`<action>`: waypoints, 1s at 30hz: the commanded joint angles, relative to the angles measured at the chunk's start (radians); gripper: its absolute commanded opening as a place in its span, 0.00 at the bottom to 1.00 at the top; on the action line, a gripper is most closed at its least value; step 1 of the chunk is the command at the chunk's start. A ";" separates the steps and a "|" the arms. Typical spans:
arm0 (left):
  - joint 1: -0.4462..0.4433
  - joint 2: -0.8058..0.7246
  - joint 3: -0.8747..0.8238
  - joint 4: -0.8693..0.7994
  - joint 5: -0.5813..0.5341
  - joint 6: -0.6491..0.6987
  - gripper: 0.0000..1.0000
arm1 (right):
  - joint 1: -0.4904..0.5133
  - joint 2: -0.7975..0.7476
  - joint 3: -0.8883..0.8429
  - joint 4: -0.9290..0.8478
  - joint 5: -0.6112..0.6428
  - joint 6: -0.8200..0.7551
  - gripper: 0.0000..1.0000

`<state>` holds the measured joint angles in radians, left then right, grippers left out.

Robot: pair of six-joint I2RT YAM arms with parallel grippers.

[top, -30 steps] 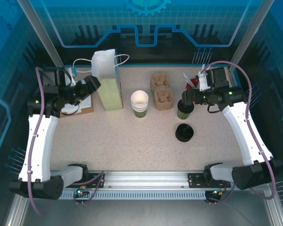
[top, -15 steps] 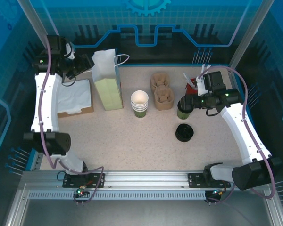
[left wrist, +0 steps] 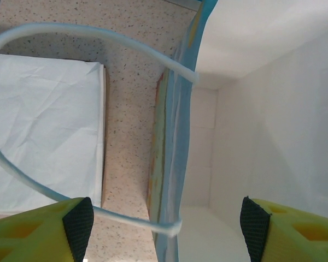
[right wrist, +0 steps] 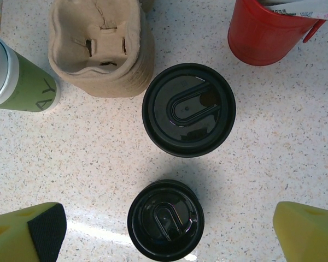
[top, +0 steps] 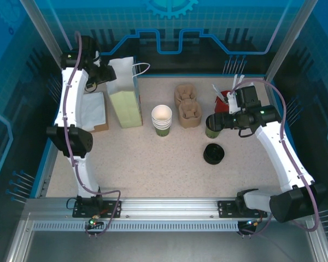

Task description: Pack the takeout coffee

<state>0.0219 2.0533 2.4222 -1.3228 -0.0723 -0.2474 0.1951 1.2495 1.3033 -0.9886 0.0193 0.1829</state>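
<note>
The takeout coffee (top: 211,131) is a short olive-green cup with a black lid (right wrist: 188,109), standing right of centre on the table. My right gripper (top: 212,121) hangs over it, pointing down and open (right wrist: 172,237), with nothing between its fingers. The tall pale-green paper bag (top: 126,101) stands open at the back left. My left gripper (top: 105,73) is open at the bag's top left edge. In the left wrist view its gripper (left wrist: 168,229) straddles the bag's side wall (left wrist: 172,164), one finger outside and one inside. The white string handle (left wrist: 98,33) loops in front.
A stack of black lids (top: 213,154) (right wrist: 165,220) sits just nearer than the coffee. Cream cups with a green sleeve (top: 162,119), two pulp cup carriers (top: 188,107) and a red cup (right wrist: 270,30) surround it. White napkins on a box (top: 90,112) lie left of the bag.
My left arm has come down from higher up beside the napkin box and swung its gripper to the bag's top edge. The right gripper has stayed over the coffee, shifting only slightly.
</note>
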 commanded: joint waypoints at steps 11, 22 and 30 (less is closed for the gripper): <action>-0.030 0.087 0.048 -0.056 -0.077 0.057 0.64 | -0.014 -0.020 -0.018 0.015 0.001 0.013 0.99; -0.055 0.068 0.063 -0.052 -0.058 0.069 0.20 | -0.015 -0.017 -0.021 0.016 -0.004 0.012 0.99; -0.084 -0.041 0.022 -0.056 -0.058 0.075 0.02 | -0.014 -0.006 0.018 -0.013 -0.010 -0.023 0.99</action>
<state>-0.0517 2.1132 2.4504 -1.3575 -0.1345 -0.1806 0.1951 1.2491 1.2907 -0.9783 0.0181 0.1783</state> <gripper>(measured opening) 0.075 0.990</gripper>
